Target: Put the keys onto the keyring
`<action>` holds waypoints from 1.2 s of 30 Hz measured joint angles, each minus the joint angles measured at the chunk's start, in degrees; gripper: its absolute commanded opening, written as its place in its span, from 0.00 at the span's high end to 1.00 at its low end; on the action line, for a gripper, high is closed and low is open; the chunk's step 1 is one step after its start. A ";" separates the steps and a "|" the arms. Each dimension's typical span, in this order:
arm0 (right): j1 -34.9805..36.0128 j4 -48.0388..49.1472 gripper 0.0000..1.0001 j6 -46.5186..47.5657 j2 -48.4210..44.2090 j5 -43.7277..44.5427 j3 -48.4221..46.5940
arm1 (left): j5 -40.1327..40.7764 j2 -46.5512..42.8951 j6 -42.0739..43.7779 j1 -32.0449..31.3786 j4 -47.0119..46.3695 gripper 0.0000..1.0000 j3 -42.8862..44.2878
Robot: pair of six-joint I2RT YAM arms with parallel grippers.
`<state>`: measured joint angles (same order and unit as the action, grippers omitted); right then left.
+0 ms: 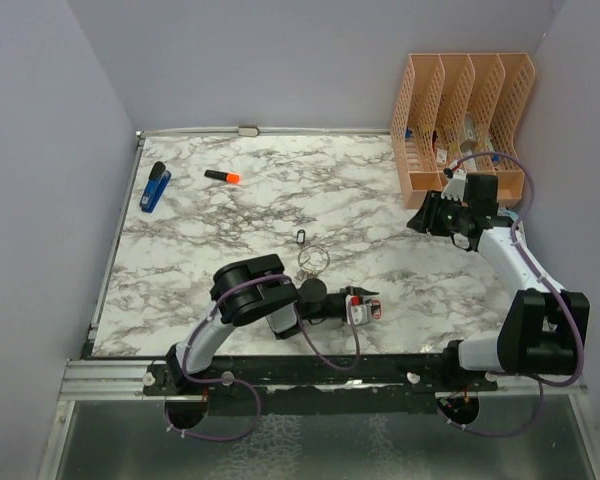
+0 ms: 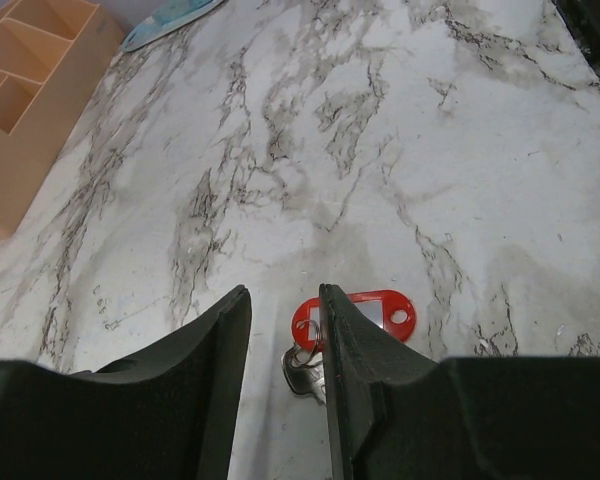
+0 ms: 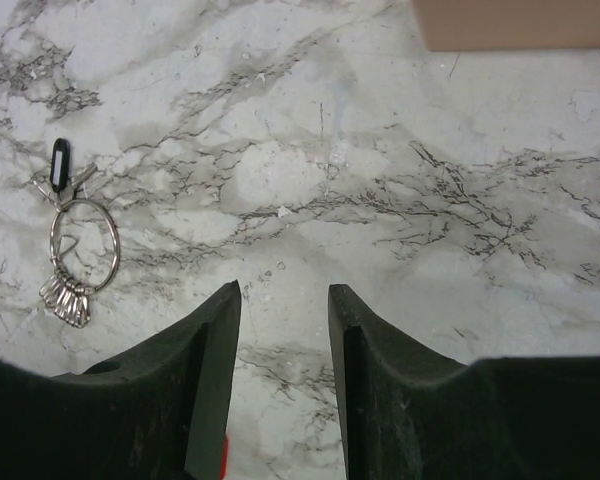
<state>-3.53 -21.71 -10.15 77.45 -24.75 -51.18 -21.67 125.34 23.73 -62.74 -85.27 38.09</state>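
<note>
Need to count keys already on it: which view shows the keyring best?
Right wrist: the keyring lies whole and unobstructed on the table, silver keys bunched at its lower edge. The top view shows it small, just beyond the left arm. The left wrist view misses it, showing only the red-tagged key.

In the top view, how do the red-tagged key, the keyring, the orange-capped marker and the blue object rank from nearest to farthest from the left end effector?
From the left end effector:
1. red-tagged key, right at its fingertips.
2. keyring, mid-table, slightly left.
3. orange-capped marker, far side, left.
4. blue object, near the left edge.
</note>
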 measured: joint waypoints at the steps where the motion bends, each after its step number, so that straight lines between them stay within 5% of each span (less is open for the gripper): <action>1: 0.00 0.09 0.60 -0.07 0.04 0.00 0.00 | 0.00 0.11 -0.28 0.00 0.07 0.64 0.24; 36: 0.00 0.66 0.61 -0.26 0.17 0.00 0.90 | -8.39 0.20 -15.87 3.91 3.67 0.65 2.25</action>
<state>-3.53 -21.06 -10.41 77.62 -24.75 -50.28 -30.06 125.54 7.86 -58.83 -81.60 40.34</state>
